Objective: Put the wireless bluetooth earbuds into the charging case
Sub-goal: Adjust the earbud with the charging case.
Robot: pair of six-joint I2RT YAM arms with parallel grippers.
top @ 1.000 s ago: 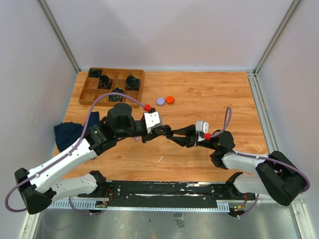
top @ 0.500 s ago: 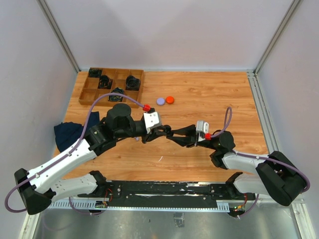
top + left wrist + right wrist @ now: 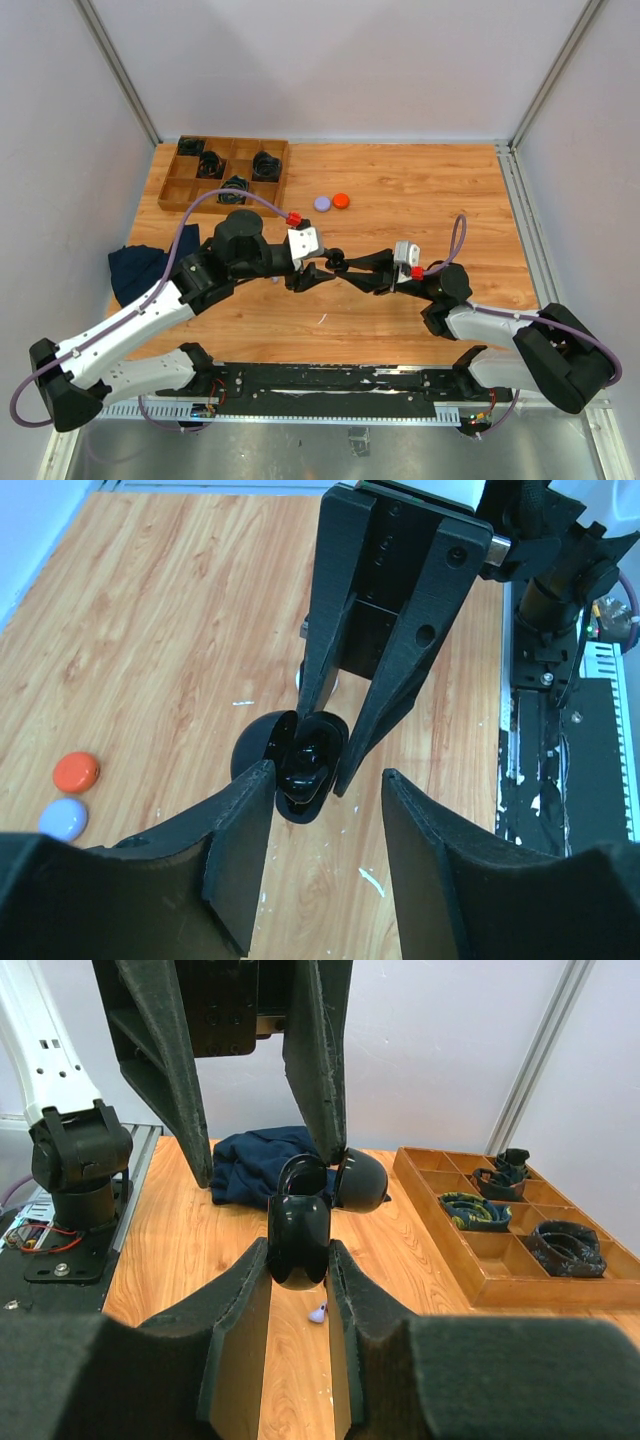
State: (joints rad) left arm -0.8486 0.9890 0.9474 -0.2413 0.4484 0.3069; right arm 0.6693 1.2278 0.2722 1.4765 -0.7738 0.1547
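The right jaws (image 3: 298,1257) are clamped on the glossy black charging case (image 3: 298,1222), whose lid is swung open. The left jaws (image 3: 328,780) face them with fingers parted and grip nothing; one finger is just beside the case. A tiny whitish earbud (image 3: 318,1313) lies on the worktop (image 3: 200,1250) below the right jaws. An orange round object and a pale purple one (image 3: 62,818) lie side by side, well apart from both jaws.
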